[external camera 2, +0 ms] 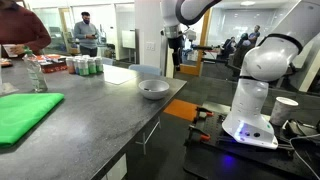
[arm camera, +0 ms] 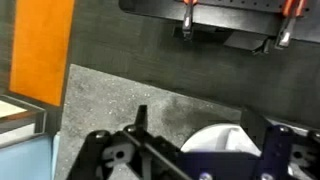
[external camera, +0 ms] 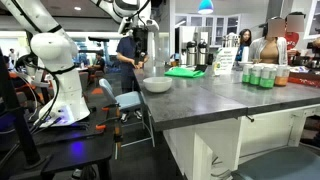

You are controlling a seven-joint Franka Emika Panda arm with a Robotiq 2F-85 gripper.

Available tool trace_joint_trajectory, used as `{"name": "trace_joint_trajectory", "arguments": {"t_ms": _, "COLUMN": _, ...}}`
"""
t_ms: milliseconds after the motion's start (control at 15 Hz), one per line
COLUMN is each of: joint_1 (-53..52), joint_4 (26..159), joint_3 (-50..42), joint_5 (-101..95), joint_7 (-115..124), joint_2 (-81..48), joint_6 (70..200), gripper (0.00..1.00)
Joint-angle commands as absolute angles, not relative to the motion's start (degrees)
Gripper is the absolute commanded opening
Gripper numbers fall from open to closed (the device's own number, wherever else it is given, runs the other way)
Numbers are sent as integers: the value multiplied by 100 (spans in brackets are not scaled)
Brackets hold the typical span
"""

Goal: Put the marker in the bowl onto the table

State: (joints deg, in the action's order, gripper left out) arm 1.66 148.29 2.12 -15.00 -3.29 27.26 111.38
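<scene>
The white bowl (external camera: 157, 85) sits on the dark grey table (external camera: 220, 100) near its end edge; it also shows in the other exterior view (external camera 2: 153, 89) on the table (external camera 2: 90, 120). My gripper (external camera: 143, 48) hangs well above the bowl, as also seen in an exterior view (external camera 2: 175, 45). In the wrist view the gripper (arm camera: 200, 122) has its fingers spread wide, open and empty, with the bowl (arm camera: 225, 140) below between them on the table (arm camera: 110, 100). I can make out what looks like the marker inside the bowl in an exterior view.
A green cloth (external camera 2: 20, 112), several cans (external camera 2: 80, 66) and a bottle (external camera 2: 38, 75) stand on the table farther along. Thermoses (external camera: 195, 50) are at the back. A low black bench (external camera 2: 250, 150) carries the robot base (external camera 2: 248, 125). A light blue chair seat (arm camera: 40, 45) stands beside the table end.
</scene>
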Motion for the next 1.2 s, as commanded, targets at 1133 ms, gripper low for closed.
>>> {"name": "trace_joint_trajectory", "arguments": {"t_ms": 1133, "joint_1": 31, "joint_4": 14653, "joint_3": 149, "joint_5": -1455, "joint_7": -291, "joint_2": 2547, "joint_6": 11239, "gripper": 100}}
